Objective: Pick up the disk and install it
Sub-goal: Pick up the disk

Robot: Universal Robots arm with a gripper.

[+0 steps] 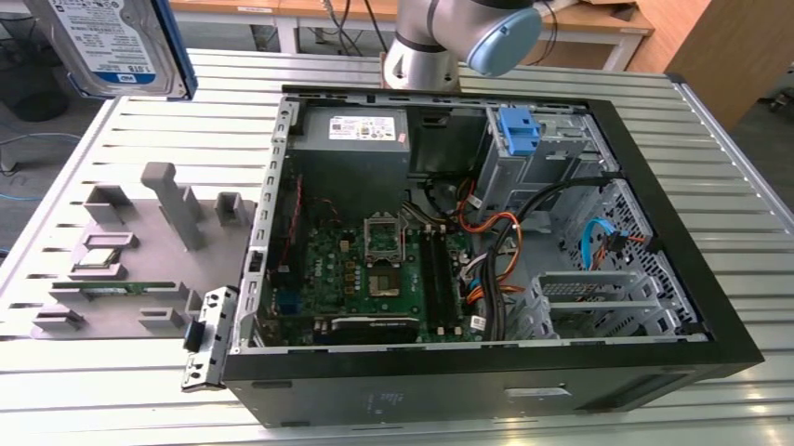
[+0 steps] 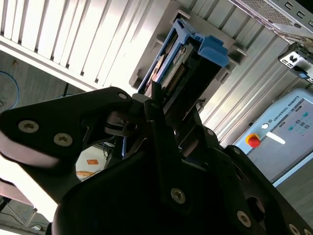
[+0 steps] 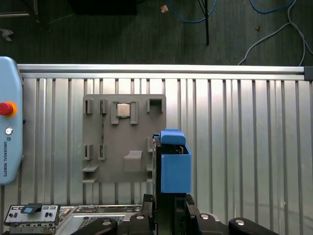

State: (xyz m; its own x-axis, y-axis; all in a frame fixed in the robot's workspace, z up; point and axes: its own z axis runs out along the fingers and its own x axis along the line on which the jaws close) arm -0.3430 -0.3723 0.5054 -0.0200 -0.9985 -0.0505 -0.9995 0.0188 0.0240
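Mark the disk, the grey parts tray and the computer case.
the disk point(image 1: 106, 42), exterior view, on its white-and-blue label.
the grey parts tray point(image 3: 122, 137), first wrist view, on a bare patch of its plate.
the computer case point(image 1: 434, 395), exterior view, on its dark outer wall.

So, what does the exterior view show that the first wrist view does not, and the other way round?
Exterior view: the inside of the open computer case, with its motherboard, grey power-supply box and bare blue bracket, plus the label face of the disk.
First wrist view: the hand closed on the disk, seen edge-on; a pendant with a red button.
Both: the disk, the grey parts tray and the slatted table.
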